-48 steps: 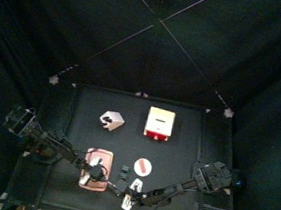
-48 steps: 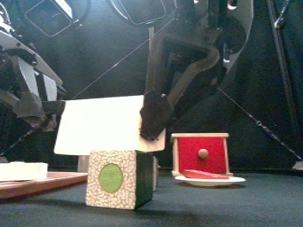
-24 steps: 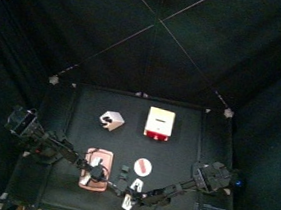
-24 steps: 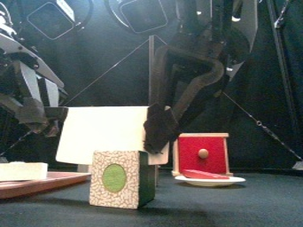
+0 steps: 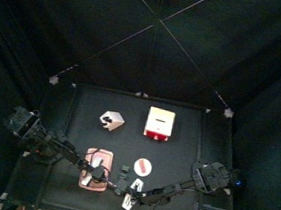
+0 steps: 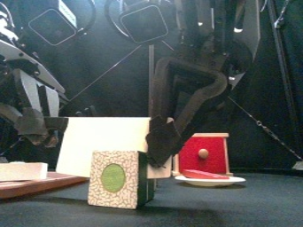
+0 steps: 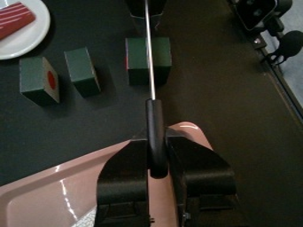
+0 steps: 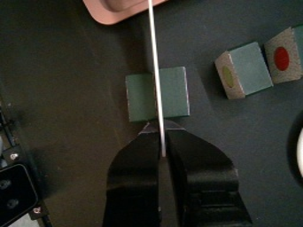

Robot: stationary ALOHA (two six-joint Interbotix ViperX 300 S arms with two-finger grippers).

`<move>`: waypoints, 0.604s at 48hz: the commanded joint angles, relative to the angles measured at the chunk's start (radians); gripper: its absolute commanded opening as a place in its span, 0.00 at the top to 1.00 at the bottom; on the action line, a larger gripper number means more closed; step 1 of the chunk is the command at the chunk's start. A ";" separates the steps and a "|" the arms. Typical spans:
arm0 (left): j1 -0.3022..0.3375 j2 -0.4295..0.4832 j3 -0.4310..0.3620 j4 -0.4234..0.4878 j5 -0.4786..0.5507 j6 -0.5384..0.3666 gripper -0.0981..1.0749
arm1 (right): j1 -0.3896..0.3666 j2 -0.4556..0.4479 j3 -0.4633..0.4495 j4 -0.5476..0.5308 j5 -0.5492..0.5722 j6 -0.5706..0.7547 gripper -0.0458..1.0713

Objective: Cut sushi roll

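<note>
The roll (image 7: pixel 151 60) lies on the bench (image 7: pixel 71 124) just right of the pink board (image 7: pixel 71 191), in the near middle. A knife (image 7: pixel 145 35) is above it, running crosswise over its top; whether the edge touches it cannot be told. Two cut pieces (image 7: pixel 83 69) stand just beside the roll, one showing a red centre. Farther off is a white plate (image 7: pixel 18 22) with red slices.

Both wrist views show the blade only as a thin line. The front view shows its pale broad side (image 6: pixel 106 133) behind the roll's speckled end face (image 6: pixel 119 177), which carries a green oval. That view shows a red box (image 6: pixel 201 152) with a knob standing behind the plate (image 6: pixel 211 180). From above, the box (image 5: pixel 161 124) sits at the far side of the bench, well apart from the board (image 5: pixel 95 165).

The left claw (image 7: pixel 151 155) hangs over the board, closed tight on the knife's black handle. The right claw (image 8: pixel 160 133) is pinched narrow on the other end of the blade (image 8: pixel 154 53), above the roll (image 8: pixel 158 93). In the front view the right arm drops steeply from above to the blade's right end. The left arm comes in lower from the left.
</note>
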 commanded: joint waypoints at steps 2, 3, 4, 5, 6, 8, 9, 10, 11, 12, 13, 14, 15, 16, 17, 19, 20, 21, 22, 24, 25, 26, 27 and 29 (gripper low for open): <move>-0.003 -0.003 -0.008 0.000 0.003 0.000 0.66 | 0.005 -0.015 -0.002 0.017 0.000 -0.002 0.72; -0.005 -0.003 -0.008 0.000 0.003 0.000 0.66 | 0.003 -0.015 0.000 0.017 -0.002 -0.002 0.72; -0.005 -0.002 -0.008 0.000 0.005 0.000 0.66 | 0.003 -0.015 0.000 0.018 -0.003 -0.002 0.72; -0.005 -0.002 -0.008 0.000 0.003 0.000 0.66 | 0.003 -0.014 0.000 0.020 -0.006 -0.002 0.72; -0.006 -0.002 -0.008 0.000 0.003 0.000 0.66 | 0.005 -0.014 0.000 0.021 -0.009 -0.002 0.72; -0.008 -0.002 -0.008 0.000 0.003 0.000 0.66 | 0.005 -0.012 0.000 0.025 -0.017 -0.002 0.72; -0.009 -0.002 -0.008 -0.002 0.003 -0.002 0.66 | 0.005 -0.011 0.000 0.028 -0.020 -0.002 0.72; -0.014 0.000 -0.008 -0.003 0.003 -0.002 0.66 | 0.005 -0.011 0.000 0.031 -0.025 -0.002 0.72; -0.015 0.000 -0.008 -0.003 0.003 -0.002 0.66 | 0.006 -0.011 0.000 0.034 -0.028 -0.002 0.72; -0.021 0.000 -0.008 -0.005 0.003 -0.002 0.66 | 0.008 -0.009 0.000 0.035 -0.031 -0.003 0.72; -0.025 0.000 -0.008 -0.005 0.003 0.000 0.66 | 0.009 -0.009 0.000 0.037 -0.032 -0.003 0.72; -0.028 0.000 -0.008 -0.006 0.003 0.000 0.66 | 0.011 -0.008 0.000 0.038 -0.034 -0.003 0.72; -0.031 0.002 -0.008 -0.006 0.003 0.000 0.66 | 0.011 -0.008 0.000 0.038 -0.035 -0.003 0.72; -0.037 0.002 -0.008 -0.006 0.003 0.000 0.66 | 0.011 -0.008 0.000 0.040 -0.037 -0.002 0.72; -0.040 0.000 -0.008 -0.006 0.003 0.000 0.66 | 0.011 -0.006 -0.002 0.041 -0.038 -0.003 0.72; -0.046 0.000 -0.008 -0.006 0.003 0.000 0.66 | 0.011 -0.006 -0.003 0.043 -0.040 -0.003 0.72; -0.049 0.002 -0.008 -0.006 0.003 0.000 0.66 | 0.011 -0.005 -0.003 0.044 -0.040 -0.003 0.72; -0.051 0.000 -0.008 -0.006 0.003 0.000 0.66 | 0.011 -0.005 -0.003 0.044 -0.040 -0.003 0.72; -0.054 0.002 -0.008 -0.006 0.003 0.000 0.67 | 0.011 -0.005 -0.005 0.046 -0.041 -0.003 0.72; -0.060 0.002 -0.008 -0.006 0.003 0.000 0.67 | 0.011 -0.005 -0.005 0.049 -0.041 -0.003 0.72; -0.063 0.002 -0.009 -0.006 0.002 0.000 0.67 | 0.011 -0.005 -0.005 0.051 -0.041 -0.005 0.72; -0.064 0.002 -0.008 -0.006 0.003 0.000 0.67 | 0.012 -0.005 -0.005 0.051 -0.041 -0.005 0.72; -0.067 0.000 -0.008 -0.006 0.003 0.000 0.67 | 0.012 -0.005 -0.005 0.051 -0.041 -0.005 0.72; -0.072 0.002 -0.008 -0.006 0.003 0.000 0.67 | 0.014 -0.005 -0.006 0.054 -0.043 -0.005 0.72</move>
